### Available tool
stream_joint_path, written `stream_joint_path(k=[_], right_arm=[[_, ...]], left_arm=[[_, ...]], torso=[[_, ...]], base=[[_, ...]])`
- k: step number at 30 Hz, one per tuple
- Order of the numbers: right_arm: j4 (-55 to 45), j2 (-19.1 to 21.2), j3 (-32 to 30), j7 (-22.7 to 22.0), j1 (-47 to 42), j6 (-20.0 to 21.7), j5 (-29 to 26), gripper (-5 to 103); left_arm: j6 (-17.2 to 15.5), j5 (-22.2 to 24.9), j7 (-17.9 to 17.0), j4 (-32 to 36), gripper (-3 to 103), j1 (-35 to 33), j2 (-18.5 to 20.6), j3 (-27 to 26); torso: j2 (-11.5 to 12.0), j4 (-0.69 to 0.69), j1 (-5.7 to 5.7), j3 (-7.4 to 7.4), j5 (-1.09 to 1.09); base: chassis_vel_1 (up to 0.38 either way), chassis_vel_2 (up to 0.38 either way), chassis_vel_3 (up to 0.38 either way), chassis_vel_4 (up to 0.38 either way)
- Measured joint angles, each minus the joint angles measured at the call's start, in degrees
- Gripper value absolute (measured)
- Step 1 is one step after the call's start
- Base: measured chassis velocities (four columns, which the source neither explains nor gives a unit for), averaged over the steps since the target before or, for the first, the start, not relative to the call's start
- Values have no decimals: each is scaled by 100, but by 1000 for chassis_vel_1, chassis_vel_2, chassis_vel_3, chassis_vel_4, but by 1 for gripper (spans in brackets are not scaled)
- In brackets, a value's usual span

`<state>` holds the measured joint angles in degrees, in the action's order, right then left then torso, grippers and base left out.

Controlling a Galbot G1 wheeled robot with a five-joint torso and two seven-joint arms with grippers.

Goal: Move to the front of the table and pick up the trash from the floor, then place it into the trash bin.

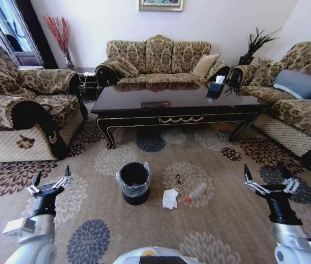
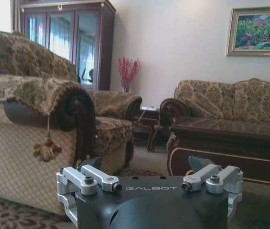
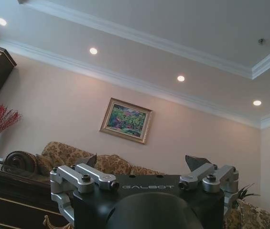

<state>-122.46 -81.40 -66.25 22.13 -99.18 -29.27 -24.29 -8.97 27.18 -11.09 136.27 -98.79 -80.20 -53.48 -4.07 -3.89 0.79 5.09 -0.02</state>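
Head view: both arms are hovering with jaws spread wide, left gripper (image 1: 49, 183) and right gripper (image 1: 270, 183) flanking the trash (image 1: 170, 198) lying just right of the trash bin (image 1: 134, 183), near the table (image 1: 177, 104), ready for pickup.

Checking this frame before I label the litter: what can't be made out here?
- Dark scrap, head view: too small to identify.
- Trash bin interior: too dark to see the contents.
- Carpet under the table: hidden by its top and shadow.
- Left wrist view: floor cut off behind the left end effector.
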Motion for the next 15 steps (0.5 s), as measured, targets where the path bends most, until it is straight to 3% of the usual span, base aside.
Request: stream_joint_path(k=[4,7,8,9,13,15], right_arm=[[50,52,100,0,41,3,81,100],[84,106,211,-6,123,54,152,100],[131,169,351,-27,206,108,227,100],[131,169,351,-27,206,108,227,100],[321,278,634,-62,333,147,311,100],[379,278,659,-69,327,119,310,100]], left_arm=[[-619,640,-58,311,100,95,499,182],[-826,792,-80,381,100,114,557,274],[-1143,953,-165,418,100,196,569,387],[-1143,953,-165,418,100,196,569,387],[-1995,1141,-423,146,100,568,644,626],[-2131,1192,-458,31,100,671,698,672]], torso=[[0,-4,0,0,2],[0,-1,0,0,3],[0,0,0,0,3],[0,0,0,0,3],[0,1,1,0,1],[0,-1,1,0,0]], base=[[0,0,0,0],[0,0,0,0],[0,0,0,0],[0,0,0,0],[0,0,0,0],[0,0,0,0]])
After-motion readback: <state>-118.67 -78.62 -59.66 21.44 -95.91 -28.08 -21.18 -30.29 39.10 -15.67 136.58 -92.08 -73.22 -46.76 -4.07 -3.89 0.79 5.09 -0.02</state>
